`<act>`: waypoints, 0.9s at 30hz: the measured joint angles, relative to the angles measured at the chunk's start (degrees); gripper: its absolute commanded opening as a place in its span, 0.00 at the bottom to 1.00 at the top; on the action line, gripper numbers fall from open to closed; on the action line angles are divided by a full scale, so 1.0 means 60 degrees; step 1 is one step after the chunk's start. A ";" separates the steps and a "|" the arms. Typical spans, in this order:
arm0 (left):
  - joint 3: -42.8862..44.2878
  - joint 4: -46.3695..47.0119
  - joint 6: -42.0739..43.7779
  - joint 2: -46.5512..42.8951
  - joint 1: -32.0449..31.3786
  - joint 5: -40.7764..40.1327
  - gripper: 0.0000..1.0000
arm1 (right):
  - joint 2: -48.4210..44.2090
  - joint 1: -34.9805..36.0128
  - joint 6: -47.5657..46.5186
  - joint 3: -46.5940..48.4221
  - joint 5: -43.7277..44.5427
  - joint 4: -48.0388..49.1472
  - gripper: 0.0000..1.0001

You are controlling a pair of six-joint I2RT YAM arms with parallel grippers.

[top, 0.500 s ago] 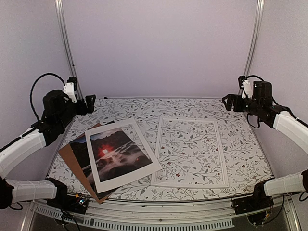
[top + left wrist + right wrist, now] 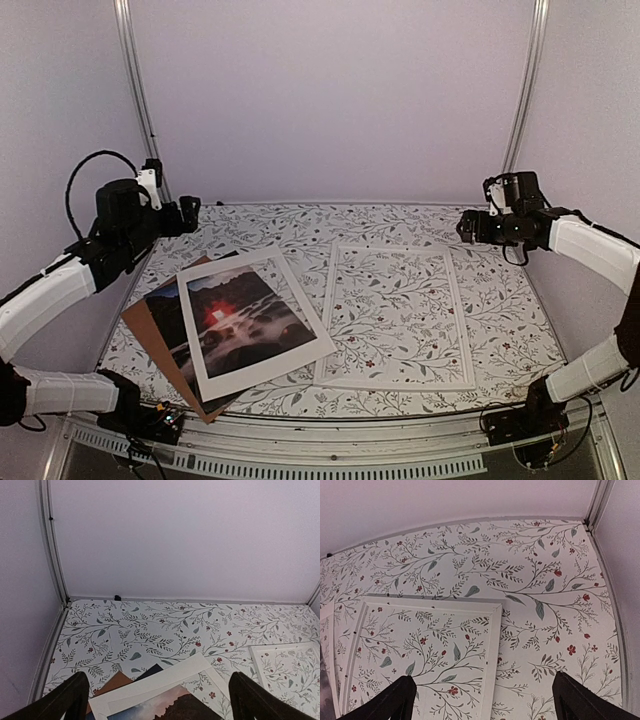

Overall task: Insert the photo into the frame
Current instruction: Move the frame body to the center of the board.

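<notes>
- Two grippers spread wide and empty: left gripper [image 2: 188, 214] raised over the far-left corner of the floral-patterned table [image 2: 300, 225], right gripper [image 2: 468, 224] raised over the far-right corner, neither touching anything.
- Look for the large, borderless, dark landscape photo [image 2: 240, 320] with the red-orange glow at near left, lying skewed. Sandwiched between a flat white mat [image 2: 300, 338] with a window cutout on top and a plain brown backing board [image 2: 138, 325] underneath.
- Look for the large white rectangular picture frame [image 2: 397, 383] with narrow raised edges lying flat at centre-right, square to the table. Mat's right corner at or over its left rail, hard to tell which.
- Probably best to clear the mat first: lower the left gripper to a mat edge lying on bare table, pinch that sheet alone, slide it aside.
- Then take the photo by an exposed corner, lift low and level, avoid creasing.
- Line the edges up inside the frame's rails before letting go; steady the frame with the right gripper if needed.
- Beware of dragging the backing board along.
</notes>
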 measured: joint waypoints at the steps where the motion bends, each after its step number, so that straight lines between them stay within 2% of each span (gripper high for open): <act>1: 0.0117 -0.0222 -0.0124 0.0080 -0.0007 0.0000 1.00 | 0.0390 -0.0004 0.0066 0.0095 0.0000 -0.0113 0.99; 9: 0.0408 -0.1665 -0.0973 0.0663 -0.0033 0.0215 1.00 | 0.3005 -0.0004 0.0382 0.0229 -0.1005 -0.0933 0.81; 17: 0.0331 -0.2116 -0.1588 0.0710 -0.0055 0.0499 1.00 | 0.4029 -0.0011 0.0361 0.0233 -0.1708 -0.1024 0.58; 27: 0.0026 -0.2444 -0.2116 0.0816 -0.0058 0.0601 1.00 | 0.4976 -0.0226 0.0229 0.0933 -0.1472 -0.0780 0.35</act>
